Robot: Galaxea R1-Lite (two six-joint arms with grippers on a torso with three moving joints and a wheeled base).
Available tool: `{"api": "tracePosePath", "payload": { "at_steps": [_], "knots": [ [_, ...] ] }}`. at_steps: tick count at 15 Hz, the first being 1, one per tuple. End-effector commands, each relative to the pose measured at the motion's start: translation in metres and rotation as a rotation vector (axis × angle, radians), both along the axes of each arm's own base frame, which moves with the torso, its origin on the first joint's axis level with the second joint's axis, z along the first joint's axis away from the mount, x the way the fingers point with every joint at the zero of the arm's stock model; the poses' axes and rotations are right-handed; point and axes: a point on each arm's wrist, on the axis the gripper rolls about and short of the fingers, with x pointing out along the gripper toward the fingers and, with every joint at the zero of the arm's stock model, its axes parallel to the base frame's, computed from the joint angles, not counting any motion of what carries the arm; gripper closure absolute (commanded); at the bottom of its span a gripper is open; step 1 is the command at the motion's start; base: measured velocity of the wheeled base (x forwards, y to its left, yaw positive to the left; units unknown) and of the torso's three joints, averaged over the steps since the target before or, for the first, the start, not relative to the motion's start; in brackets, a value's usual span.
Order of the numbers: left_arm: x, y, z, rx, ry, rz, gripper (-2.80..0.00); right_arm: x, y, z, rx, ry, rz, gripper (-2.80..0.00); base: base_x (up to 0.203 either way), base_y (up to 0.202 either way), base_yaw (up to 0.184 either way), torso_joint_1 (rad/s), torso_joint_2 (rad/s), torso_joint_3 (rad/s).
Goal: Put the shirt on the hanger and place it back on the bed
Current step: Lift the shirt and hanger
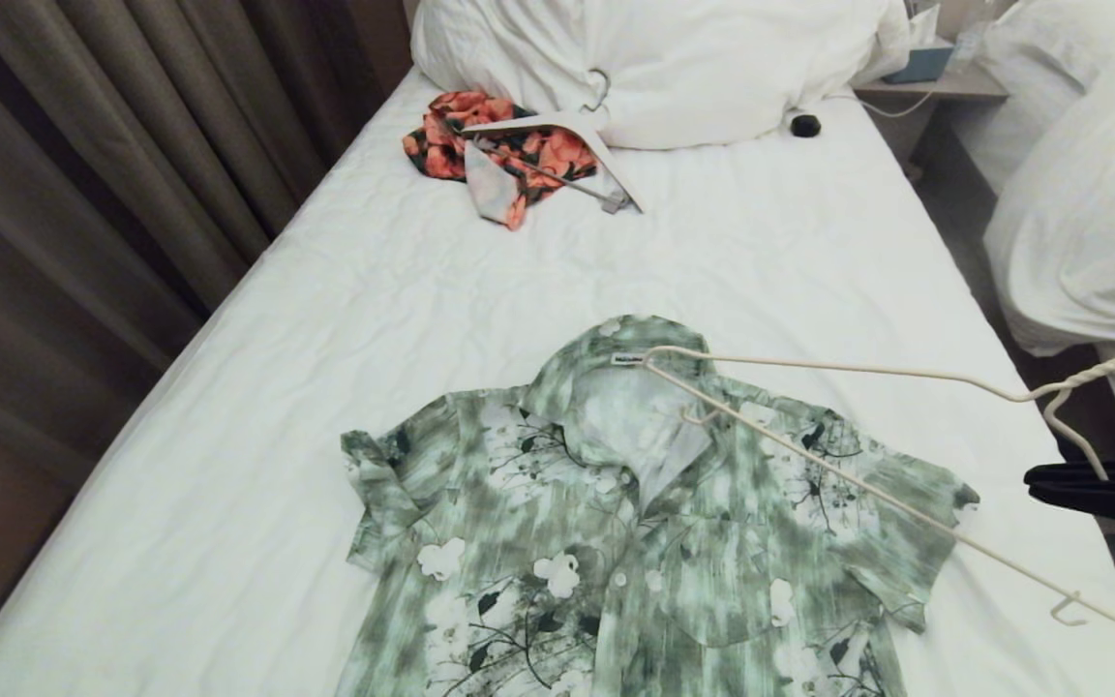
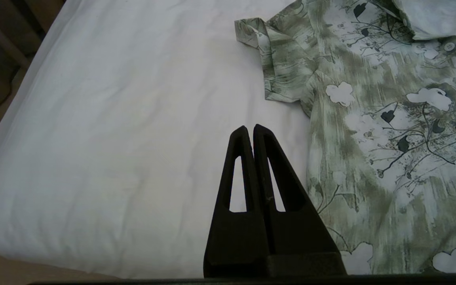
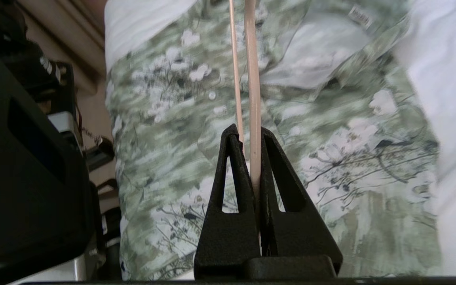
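In the head view, the shirt [image 1: 616, 523] is spread flat, front up, on the white sheet of the bed [image 1: 228, 407]. It is short-sleeved and collared, streaked green and white with white flowers and dark leaves, and a white label is seen at the neck. The thin cream hanger [image 1: 838, 484] is held across the shirt's left shoulder, one tip near the collar, by the right gripper [image 1: 1037, 476] at the frame's right edge.

In the left wrist view, the left gripper [image 2: 249, 128] is seen with fingers pressed together on nothing, above bare sheet just beside a sleeve.

In the right wrist view, the right gripper's fingers are clamped on the hanger's wire above the shirt.
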Motion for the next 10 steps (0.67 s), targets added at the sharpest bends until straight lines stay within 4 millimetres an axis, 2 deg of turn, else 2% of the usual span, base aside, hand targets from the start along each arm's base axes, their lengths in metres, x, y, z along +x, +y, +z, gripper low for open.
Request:
{"api": "tracePosePath", "payload": {
  "at_steps": [1,3,5,7,10],
  "knots": [
    [0.0,0.0,0.0,0.001,0.003,0.001,0.0,-0.005,-0.001,0.006,-0.001,-0.031,-0.007,0.0,0.0,0.0,0.0,0.0,0.0,0.0],
    [-0.002,0.0,0.008,0.007,-0.027,-0.007,0.0,-0.006,-0.007,0.006,0.012,-0.034,-0.03,0.0,0.0,0.0,0.0,0.0,0.0,0.0],
    [-0.005,-0.002,0.036,0.007,-0.059,-0.081,0.0,0.001,-0.011,0.008,0.038,-0.042,-0.018,0.0,0.0,0.0,0.0,0.0,0.0,0.0],
    [0.01,-0.005,0.048,-0.002,0.053,-0.207,0.0,0.008,-0.013,0.015,0.03,-0.068,-0.011,0.0,0.0,0.0,0.0,0.0,0.0,0.0],
    [0.048,-0.008,0.056,-0.051,0.264,-0.367,0.0,0.015,-0.013,0.02,0.025,-0.083,0.002,0.0,0.0,0.0,0.0,0.0,0.0,0.0]
  ]
}}
